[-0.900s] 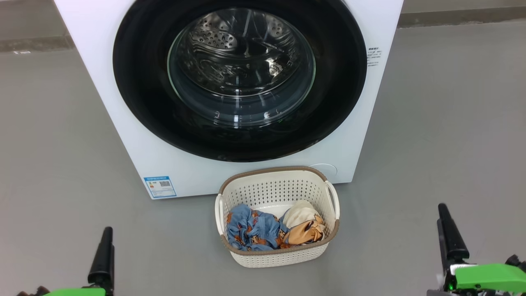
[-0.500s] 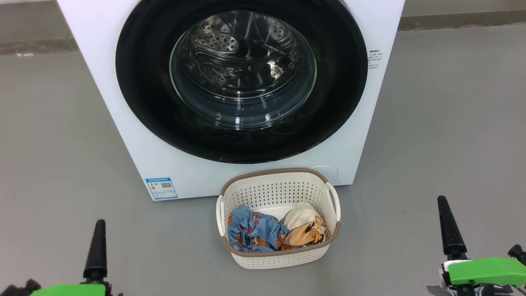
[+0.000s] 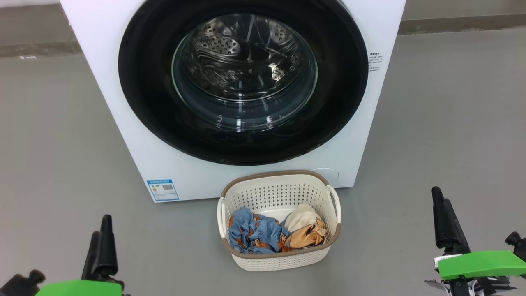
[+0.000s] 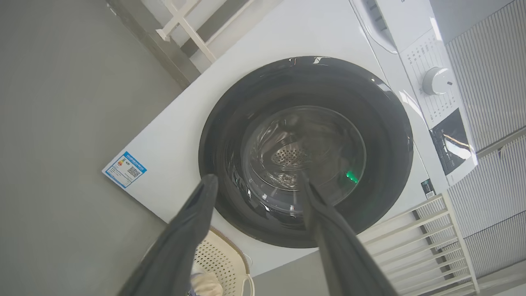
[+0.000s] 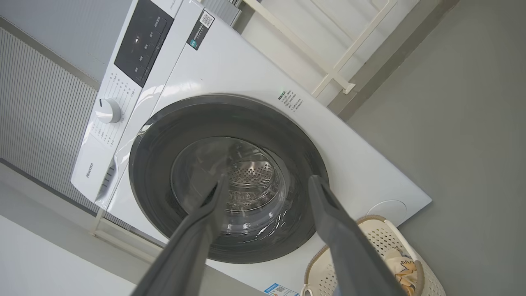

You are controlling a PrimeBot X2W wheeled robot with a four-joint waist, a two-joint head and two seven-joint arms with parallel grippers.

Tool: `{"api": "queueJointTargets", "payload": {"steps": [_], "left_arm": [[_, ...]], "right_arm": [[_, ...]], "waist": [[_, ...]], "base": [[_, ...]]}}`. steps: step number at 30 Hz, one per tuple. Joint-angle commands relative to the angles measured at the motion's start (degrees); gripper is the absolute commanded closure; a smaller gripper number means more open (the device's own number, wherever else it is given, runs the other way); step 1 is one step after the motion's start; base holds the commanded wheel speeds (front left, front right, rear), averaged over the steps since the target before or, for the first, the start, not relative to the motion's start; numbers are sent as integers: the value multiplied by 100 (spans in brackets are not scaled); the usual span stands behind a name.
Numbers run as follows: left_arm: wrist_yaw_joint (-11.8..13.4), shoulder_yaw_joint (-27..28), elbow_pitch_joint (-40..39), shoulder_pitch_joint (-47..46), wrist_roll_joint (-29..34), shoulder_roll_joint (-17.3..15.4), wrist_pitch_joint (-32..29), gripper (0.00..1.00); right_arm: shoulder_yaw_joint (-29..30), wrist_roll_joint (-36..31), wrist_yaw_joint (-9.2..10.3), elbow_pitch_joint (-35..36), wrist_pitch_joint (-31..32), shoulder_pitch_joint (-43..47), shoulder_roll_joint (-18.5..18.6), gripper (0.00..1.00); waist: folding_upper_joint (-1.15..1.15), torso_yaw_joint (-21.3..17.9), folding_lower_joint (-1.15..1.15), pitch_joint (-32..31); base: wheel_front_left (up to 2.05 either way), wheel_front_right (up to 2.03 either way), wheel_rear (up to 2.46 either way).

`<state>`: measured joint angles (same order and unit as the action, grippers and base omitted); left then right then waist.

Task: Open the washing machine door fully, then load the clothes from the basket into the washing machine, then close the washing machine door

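Washing machine (image 3: 123, 135): white front-loader, standing on grey floor (image 3: 53, 144); blue energy label (image 3: 163, 190) at lower left corner of front panel; white control dial (image 4: 437, 81) on upper panel. Washing machine door (image 3: 139, 82): shut flush against the front, wide glossy black rim, clear glass bowl (image 3: 244, 82) with perforated steel drum visible behind. Basket (image 3: 279, 259): cream perforated plastic, brown rim, on floor just in front of machine, below door. Clothes (image 3: 271, 234): all inside basket; blue garment (image 3: 250, 234) with orange prints at left, cream-white garment (image 3: 302, 216) at back right, orange-tan garment (image 3: 308, 237) in front of it, touching both. Left tool (image 4: 259, 179): fingers spread wide apart, nothing between, pointed toward door, well apart from basket. Right tool (image 5: 269, 179): fingers likewise spread wide, empty, pointed toward door, well apart from basket.
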<state>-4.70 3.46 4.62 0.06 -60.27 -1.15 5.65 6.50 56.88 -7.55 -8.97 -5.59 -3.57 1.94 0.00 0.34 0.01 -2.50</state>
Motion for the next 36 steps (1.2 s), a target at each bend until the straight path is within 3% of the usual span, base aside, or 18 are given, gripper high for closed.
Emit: {"api": "queueJointTargets", "payload": {"steps": [1,16,36], "left_arm": [[23,68,-233,-128,224,-117,68,0],[345,-287,-423,-62,2016,-133,320,0],[573,-701,-256,-30,4265,-154,639,0]], "right_arm": [[-94,-167,4,202,-78,-292,66,0],[-221,-1680,5,302,-329,-320,74,0],[-109,-3446,6,76,-647,-386,84,0]], "waist": [[0,0,0,-3],[0,0,0,-7],[0,10,0,24]], "base": [[0,0,0],[0,0,0],[0,0,0]]}}
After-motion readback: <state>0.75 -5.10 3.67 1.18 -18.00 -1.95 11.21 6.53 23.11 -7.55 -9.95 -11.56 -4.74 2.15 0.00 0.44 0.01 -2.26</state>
